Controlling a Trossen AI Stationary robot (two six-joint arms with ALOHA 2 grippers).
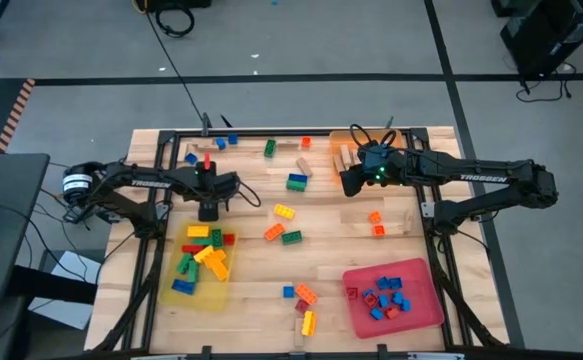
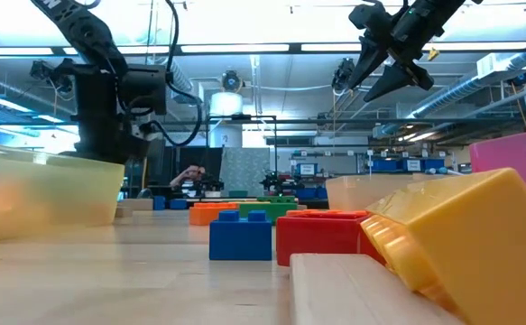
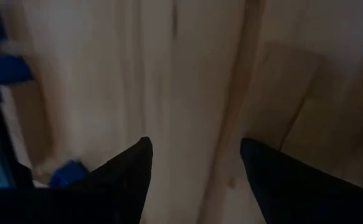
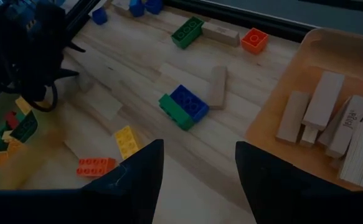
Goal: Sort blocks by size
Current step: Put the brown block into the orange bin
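Observation:
Blocks lie scattered on the wooden table: a blue-and-green pair [image 1: 297, 182] [image 4: 182, 107], a yellow one [image 1: 285, 212], an orange one [image 1: 273, 232] and a green one [image 1: 291, 237]. My left gripper [image 1: 209, 210] [image 3: 193, 144] points down over bare table by the far edge of the yellow tray [image 1: 171, 297]. It is open, with nothing between its fingers. My right gripper [image 1: 349, 183] [image 4: 198, 146] hangs open and empty, high above the table beside the orange tray [image 4: 274, 124], which holds wooden pieces [image 4: 324, 118].
The yellow tray holds several larger coloured blocks. A pink tray [image 1: 426, 310] at the near right holds small blue and red ones. More blocks lie near the front edge [image 1: 306, 300] and the far edge [image 1: 270, 148]. A dark frame [image 1: 271, 133] borders the table.

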